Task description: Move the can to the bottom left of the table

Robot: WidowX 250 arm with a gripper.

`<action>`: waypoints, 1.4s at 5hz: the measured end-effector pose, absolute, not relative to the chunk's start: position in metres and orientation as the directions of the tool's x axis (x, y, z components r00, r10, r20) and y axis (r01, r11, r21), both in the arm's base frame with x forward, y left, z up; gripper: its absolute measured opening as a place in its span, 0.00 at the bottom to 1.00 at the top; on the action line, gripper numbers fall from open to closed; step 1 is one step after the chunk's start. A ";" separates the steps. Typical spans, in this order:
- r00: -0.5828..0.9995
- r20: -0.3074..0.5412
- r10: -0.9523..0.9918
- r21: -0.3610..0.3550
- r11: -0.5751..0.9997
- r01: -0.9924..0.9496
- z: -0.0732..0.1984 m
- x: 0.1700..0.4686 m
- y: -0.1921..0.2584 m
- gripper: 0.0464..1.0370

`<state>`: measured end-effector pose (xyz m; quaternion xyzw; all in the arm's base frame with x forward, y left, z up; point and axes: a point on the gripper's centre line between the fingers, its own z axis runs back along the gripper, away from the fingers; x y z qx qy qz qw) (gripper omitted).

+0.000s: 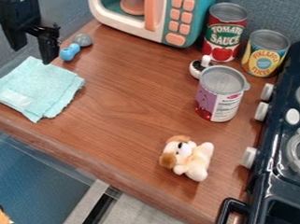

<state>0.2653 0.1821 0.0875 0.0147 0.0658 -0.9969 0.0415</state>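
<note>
Black, the end effector [32,54] hangs upper left near the blue cloth [39,86], its fingers apart and empty; the purple-and-white can [219,99] stands on the bench [127,96], right of centre.

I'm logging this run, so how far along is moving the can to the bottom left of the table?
Nothing looks done: the purple-and-white can, red-labelled can and yellow-and-blue can all stand toward the right of the table. No can is in hand; the gripper is at upper left, well away from them. Left: grasping the intended can, carrying it over and setting it down.
</note>
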 end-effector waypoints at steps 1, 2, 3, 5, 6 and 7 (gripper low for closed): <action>-0.997 0.001 -0.082 -0.112 -0.990 0.081 0.077 0.263 0.180 0.96; -0.999 0.028 -0.023 -0.134 -0.991 0.019 0.080 0.271 0.173 0.96; -0.994 0.019 0.106 -0.151 -0.983 -0.107 0.089 0.291 0.155 0.96; -0.896 -0.118 0.428 -0.171 -0.898 -0.406 0.127 0.355 0.077 0.96; -0.821 -0.126 0.557 -0.182 -0.826 -0.533 0.134 0.387 0.036 0.96; -0.720 -0.133 0.681 -0.188 -0.731 -0.657 0.136 0.415 -0.020 0.96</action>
